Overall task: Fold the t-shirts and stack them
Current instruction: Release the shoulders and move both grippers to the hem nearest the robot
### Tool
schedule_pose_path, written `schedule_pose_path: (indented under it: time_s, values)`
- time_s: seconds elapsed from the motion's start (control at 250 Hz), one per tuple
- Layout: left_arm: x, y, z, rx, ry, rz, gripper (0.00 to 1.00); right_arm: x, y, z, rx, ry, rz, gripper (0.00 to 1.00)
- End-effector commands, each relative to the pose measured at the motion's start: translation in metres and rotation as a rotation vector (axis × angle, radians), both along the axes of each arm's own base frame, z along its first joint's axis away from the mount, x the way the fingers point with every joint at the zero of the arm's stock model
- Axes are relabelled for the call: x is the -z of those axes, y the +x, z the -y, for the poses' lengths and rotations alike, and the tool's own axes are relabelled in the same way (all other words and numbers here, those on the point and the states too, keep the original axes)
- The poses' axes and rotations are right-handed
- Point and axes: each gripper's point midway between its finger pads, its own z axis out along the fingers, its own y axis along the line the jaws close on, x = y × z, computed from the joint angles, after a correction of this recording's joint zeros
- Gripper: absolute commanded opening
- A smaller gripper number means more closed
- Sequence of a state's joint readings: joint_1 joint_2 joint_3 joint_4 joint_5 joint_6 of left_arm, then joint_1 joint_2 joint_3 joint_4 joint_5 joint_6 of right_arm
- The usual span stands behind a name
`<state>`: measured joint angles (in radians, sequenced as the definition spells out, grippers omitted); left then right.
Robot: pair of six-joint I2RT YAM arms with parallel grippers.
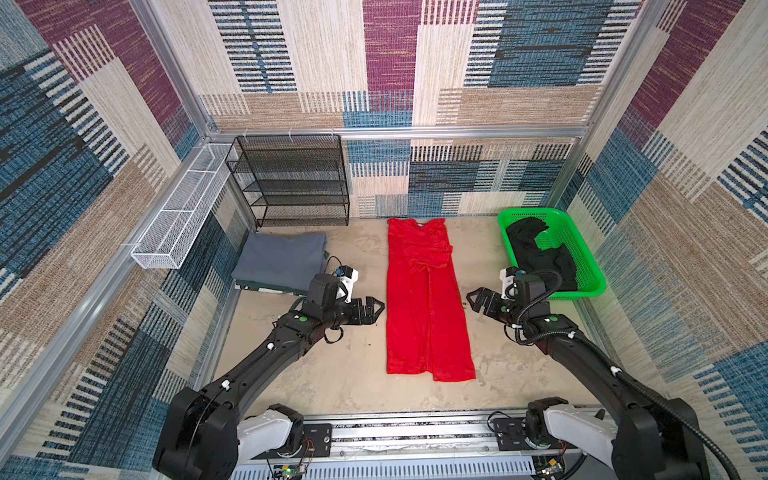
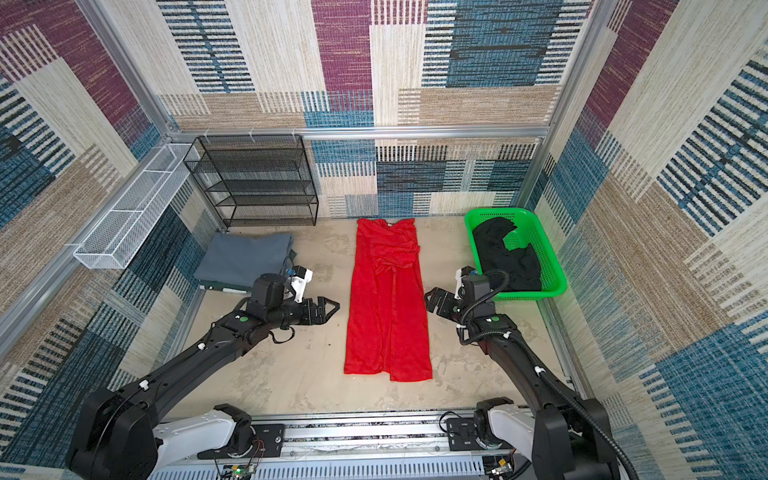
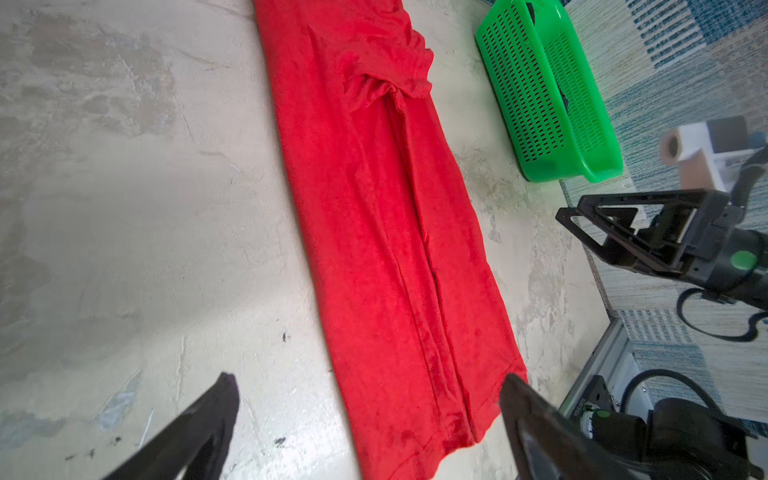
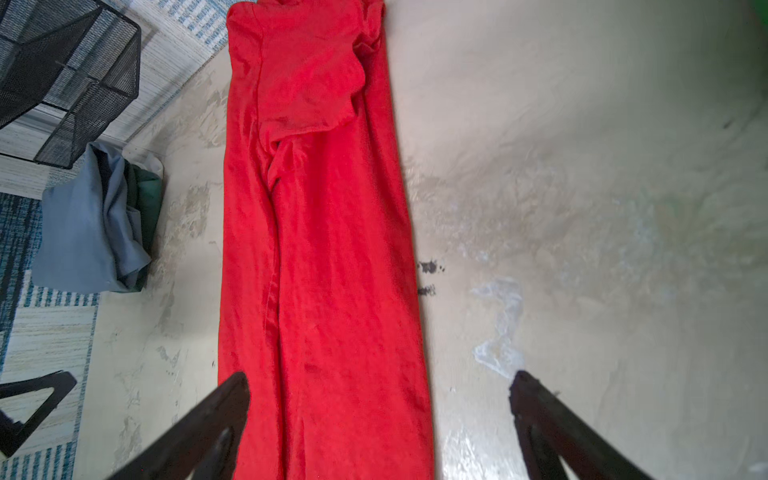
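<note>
A red t-shirt point(image 1: 426, 303) point(image 2: 388, 307) point(image 3: 386, 232) point(image 4: 324, 249) lies flat mid-table as a long narrow strip, both sides folded inward. A folded grey t-shirt point(image 1: 279, 259) point(image 2: 245, 257) point(image 4: 87, 232) rests at the back left. A black t-shirt point(image 1: 540, 253) point(image 2: 509, 257) is bunched inside the green basket. My left gripper point(image 1: 376, 309) point(image 2: 332, 309) point(image 3: 368, 382) hovers open just left of the red strip, holding nothing. My right gripper point(image 1: 473, 300) point(image 2: 432, 300) point(image 4: 380, 380) hovers open just right of it, also holding nothing.
The green basket point(image 1: 582, 245) point(image 2: 548, 249) point(image 3: 540, 95) stands at the back right. A black mesh shelf rack point(image 1: 291, 183) point(image 2: 253, 183) point(image 4: 66, 79) is against the back wall, and a white wire tray point(image 1: 178, 216) point(image 2: 124, 220) hangs on the left wall.
</note>
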<state>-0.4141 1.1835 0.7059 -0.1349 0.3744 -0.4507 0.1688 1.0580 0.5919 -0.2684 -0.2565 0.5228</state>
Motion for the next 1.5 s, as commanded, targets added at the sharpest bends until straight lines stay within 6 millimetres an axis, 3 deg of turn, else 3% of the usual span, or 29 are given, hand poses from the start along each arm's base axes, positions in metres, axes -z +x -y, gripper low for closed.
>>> schedule_pose_path:
  time_s: [0.0, 0.132, 0.284, 0.556, 0.752, 1.092, 1.496]
  values:
    - [0.001, -0.004, 0.004, 0.008, -0.049, -0.006, 0.98, -0.001, -0.017, -0.003, 0.006, 0.052, -0.028, 0.99]
    - [0.014, -0.013, 0.009, 0.036, -0.078, -0.053, 0.99, -0.001, -0.036, 0.0, 0.017, 0.068, -0.039, 0.99]
    - [0.028, -0.025, 0.013, 0.076, -0.078, -0.112, 0.98, 0.013, -0.054, -0.005, -0.004, 0.106, -0.084, 0.99]
    - [0.039, -0.045, 0.026, 0.12, -0.095, -0.15, 0.96, 0.031, -0.072, -0.013, -0.055, 0.136, -0.157, 1.0]
    - [0.054, -0.064, 0.032, 0.127, -0.097, -0.192, 0.94, 0.045, -0.082, -0.016, -0.059, 0.161, -0.218, 0.92]
    - [0.08, -0.089, 0.022, 0.102, -0.058, -0.266, 0.9, 0.063, -0.099, -0.022, -0.09, 0.197, -0.291, 0.79]
    - [0.096, -0.1, 0.023, 0.097, -0.08, -0.34, 0.89, 0.1, -0.127, -0.026, -0.109, 0.198, -0.439, 0.68]
